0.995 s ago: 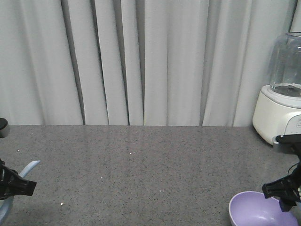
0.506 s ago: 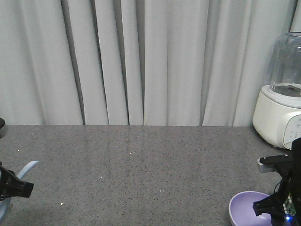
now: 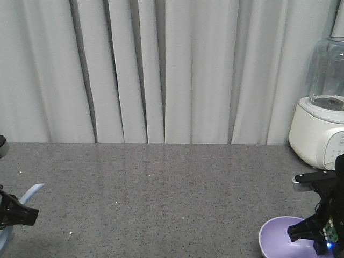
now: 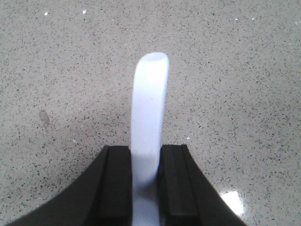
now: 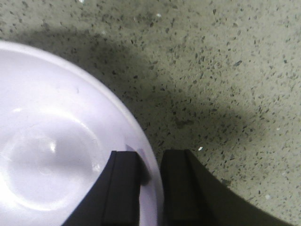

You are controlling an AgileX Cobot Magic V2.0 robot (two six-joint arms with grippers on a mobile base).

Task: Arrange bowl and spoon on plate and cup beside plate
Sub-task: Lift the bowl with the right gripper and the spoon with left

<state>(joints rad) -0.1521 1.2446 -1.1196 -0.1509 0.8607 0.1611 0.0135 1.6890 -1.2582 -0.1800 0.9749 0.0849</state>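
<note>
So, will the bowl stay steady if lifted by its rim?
Probably stiff: the bowl looks smooth and hard. Its glossy surface may slip between the fingers. Gripped at one edge only, it may well sag on the far side.

The left gripper (image 4: 146, 153) is matte black, with two flat, square-ended fingers (image 4: 117, 179) ridged along their inner edges. The right gripper (image 5: 149, 160) is the same black (a blue light (image 3: 328, 245) glows at its underside, just below a green-and-white patch (image 3: 331, 232)). A grey block (image 3: 301, 180) sits above it.
</note>
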